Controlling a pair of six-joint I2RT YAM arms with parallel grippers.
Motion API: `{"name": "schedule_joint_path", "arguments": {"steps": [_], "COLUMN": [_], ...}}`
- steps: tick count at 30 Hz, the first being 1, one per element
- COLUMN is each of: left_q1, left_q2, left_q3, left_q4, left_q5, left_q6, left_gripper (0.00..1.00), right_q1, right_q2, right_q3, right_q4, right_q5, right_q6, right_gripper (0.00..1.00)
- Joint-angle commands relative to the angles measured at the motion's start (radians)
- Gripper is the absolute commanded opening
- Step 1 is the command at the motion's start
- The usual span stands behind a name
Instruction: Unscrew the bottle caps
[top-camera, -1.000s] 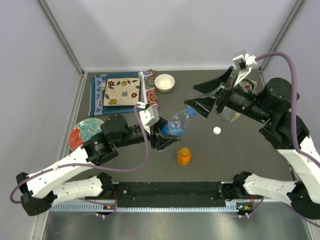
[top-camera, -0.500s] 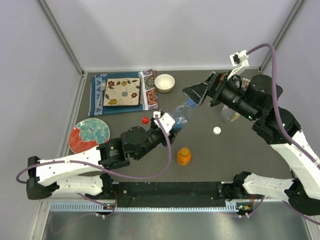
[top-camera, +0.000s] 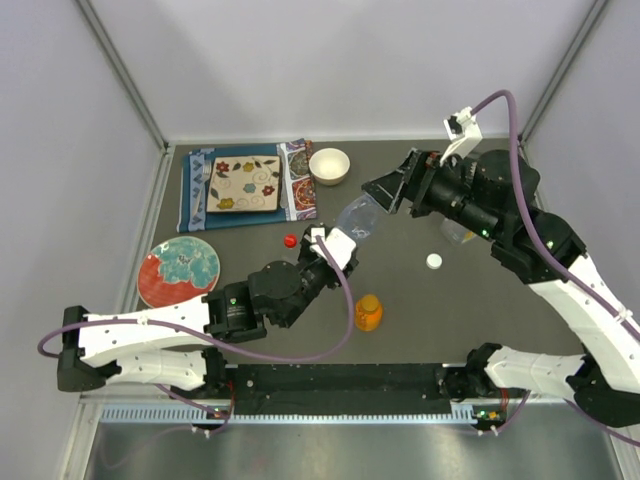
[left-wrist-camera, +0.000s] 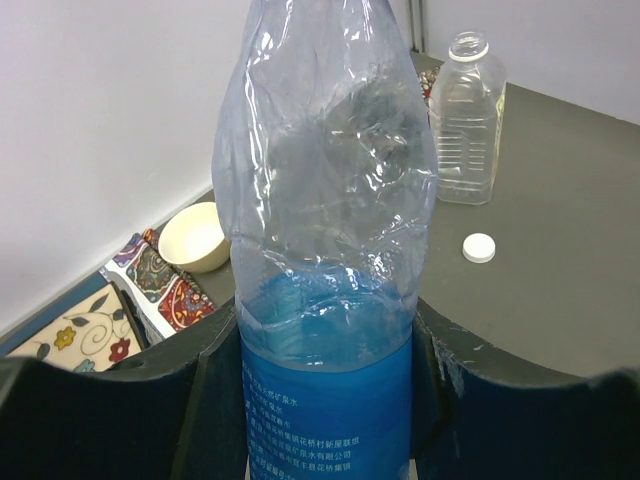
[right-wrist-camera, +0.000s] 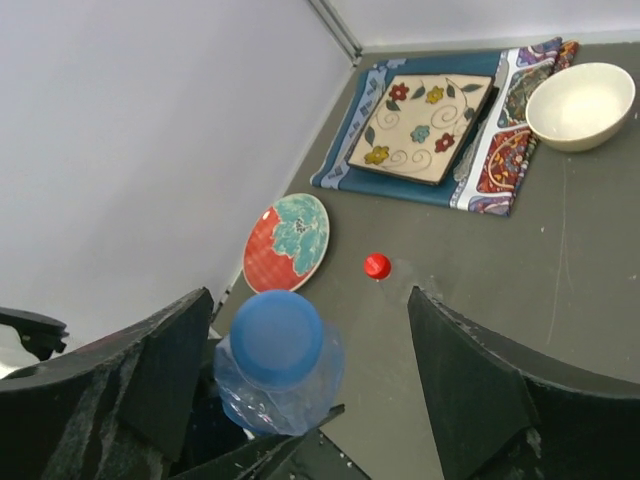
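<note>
Blue bottle (left-wrist-camera: 325, 250): clamped at the label in the left gripper (left-wrist-camera: 325, 410), tilted toward the right arm, blue cap (right-wrist-camera: 277, 338) on. Right gripper (right-wrist-camera: 308, 310) faces the cap end-on, jaws wide apart either side of it, not touching. Clear bottle (left-wrist-camera: 466, 120) stands upright with its mouth open; white cap (left-wrist-camera: 479, 247) lies near it on the table (left-wrist-camera: 570, 220)

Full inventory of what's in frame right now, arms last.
blue-tinted bottle: 1, clear blue, held in left gripper
blue cap: 1, blue, on that bottle
orange bottle: 1, orange, capped, centre front
wide clear bottle: 1, clear, uncapped, right
white cap: 1, white, loose on table
red cap: 1, red, on a small clear bottle
bowl: 1, cream, far edge
square plate: 1, floral, on cloth
cloth: 1, blue patterned, far left
round plate: 1, red and teal, left
table: 1, dark grey
left gripper: shut on blue-tinted bottle
right gripper: open, astride blue cap
</note>
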Motion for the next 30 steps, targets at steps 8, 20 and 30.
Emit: {"name": "schedule_joint_path", "arguments": {"steps": [8, 20, 30], "left_q1": [-0.013, -0.015, 0.017], "left_q2": [-0.007, -0.01, -0.149], "left_q3": [0.015, 0.001, -0.053], "left_q4": [0.073, 0.076, 0.069], "left_q5": [-0.046, -0.046, 0.261], "left_q6": [0.014, 0.012, -0.095], "left_gripper": [0.35, 0.35, 0.4], "right_q1": [0.014, 0.014, 0.014], "right_q2": [-0.014, -0.034, -0.06], "right_q3": [-0.038, -0.088, -0.053], "right_q4": [0.038, 0.085, 0.104], "right_q5": [0.003, -0.035, -0.207], "right_q6": [0.015, 0.008, -0.198], "right_gripper": [0.65, 0.23, 0.0]}}
